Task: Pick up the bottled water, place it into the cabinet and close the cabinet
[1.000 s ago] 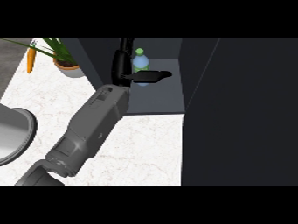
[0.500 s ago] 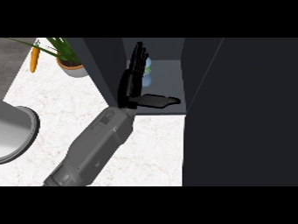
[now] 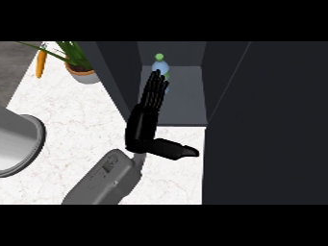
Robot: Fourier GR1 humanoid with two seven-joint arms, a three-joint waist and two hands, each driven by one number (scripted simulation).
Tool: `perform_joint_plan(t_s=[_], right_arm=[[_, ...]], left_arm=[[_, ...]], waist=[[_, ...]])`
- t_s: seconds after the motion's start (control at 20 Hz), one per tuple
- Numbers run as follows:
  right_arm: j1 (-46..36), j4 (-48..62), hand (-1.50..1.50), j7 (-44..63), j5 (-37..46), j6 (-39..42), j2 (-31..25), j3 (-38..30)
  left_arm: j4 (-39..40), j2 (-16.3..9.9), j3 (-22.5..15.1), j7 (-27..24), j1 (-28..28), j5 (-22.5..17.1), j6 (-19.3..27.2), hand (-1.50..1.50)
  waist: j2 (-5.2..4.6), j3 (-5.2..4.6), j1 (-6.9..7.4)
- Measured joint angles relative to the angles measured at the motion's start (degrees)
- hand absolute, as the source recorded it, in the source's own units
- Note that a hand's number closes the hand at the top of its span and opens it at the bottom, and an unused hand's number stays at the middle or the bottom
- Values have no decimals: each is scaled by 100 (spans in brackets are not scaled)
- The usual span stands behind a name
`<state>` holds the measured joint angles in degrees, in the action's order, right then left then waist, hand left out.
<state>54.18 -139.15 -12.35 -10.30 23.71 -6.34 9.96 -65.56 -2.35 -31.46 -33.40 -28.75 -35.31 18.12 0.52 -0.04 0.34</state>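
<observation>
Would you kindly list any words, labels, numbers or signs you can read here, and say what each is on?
None can be read.
The bottle in the cabinet shows no legible label; the hand partly hides it.
The plant pot, the counter and the grey forearm carry no writing.

White marbled counter (image 3: 88, 125) carries a potted plant (image 3: 78, 65) at its far edge, an orange thing (image 3: 41, 65) just left of it, and a grey round vessel (image 3: 6, 144) at left; the cabinet shelf (image 3: 184, 103) bears a bottle (image 3: 160, 65) at the back.
</observation>
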Motion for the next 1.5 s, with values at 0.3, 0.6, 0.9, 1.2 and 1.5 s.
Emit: perform_joint_plan(t_s=[0.3, 0.6, 0.9, 1.2, 1.5], right_arm=[[-112, -73, 150, -44, 291, 379, -447, 107], [53, -295, 150, -60, 684, 902, -943, 493], [204, -384, 150, -347, 854, 1233, -1214, 953], [119, -401, 150, -139, 990, 1322, -1415, 1707], [-205, -418, 150, 59, 1078, 1256, -1632, 2019]], left_arm=[[-1136, -434, -311, 344, 923, 7, -53, 150], [-2124, -1098, -294, 385, 1849, 21, -92, -150], [-3017, -1763, 64, 368, 2696, -191, -203, -150], [-3599, -2196, 429, 273, 3453, -600, -552, -150], [-4000, -2640, 848, 240, 4073, -1009, -932, -150]], waist=[[0, 0, 28], [10, -2, 14], [36, -6, -39], [44, -25, 10], [65, -49, 128]])
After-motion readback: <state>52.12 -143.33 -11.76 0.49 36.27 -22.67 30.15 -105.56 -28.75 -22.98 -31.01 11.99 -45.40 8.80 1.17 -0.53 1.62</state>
